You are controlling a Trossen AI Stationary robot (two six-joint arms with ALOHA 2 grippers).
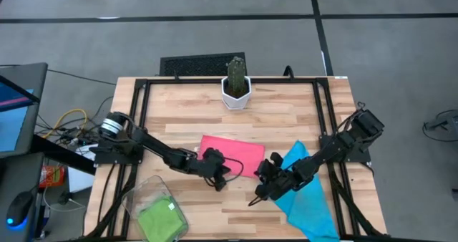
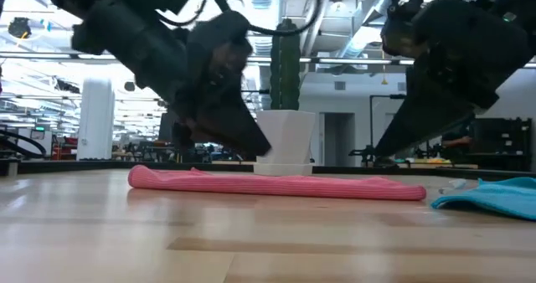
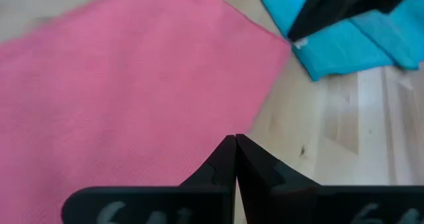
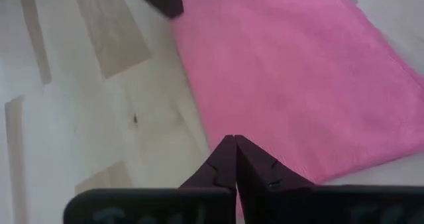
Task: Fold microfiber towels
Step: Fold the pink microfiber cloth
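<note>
Nearest the front edge of the pale wooden plank table [image 1: 236, 206], toward its left corner, a clear plastic bin [image 1: 154, 206] stands upright with a light green fuzzy towel [image 1: 159, 218] folded flat inside it. Toward the front right corner a sky blue microfiber towel [image 1: 308, 195] sprawls unfolded, one point reaching the table's front edge. A little further in, about the middle of the table, lies the hot pink microfiber towel [image 1: 230, 152], flat and low, looking already doubled over into an oblong. Both dark grippers sit just off its near edge: the left gripper [image 1: 222, 176] by its near left side, the right gripper [image 1: 266, 174] at its near right corner, between pink and blue. In each wrist view the two fingers are pressed together with nothing between them, so neither has hold of any cloth; the low view shows both raised above the wood. I'd judge the pink towel is either between folds or finished. If another fold is wanted, both grippers must part their fingers, drop to the near corners and pinch only the top layers before carrying them across; otherwise the blue towel is next and needs spreading flat first. At the far edge stands a white faceted pot with a green cactus [image 1: 235, 84].
</note>
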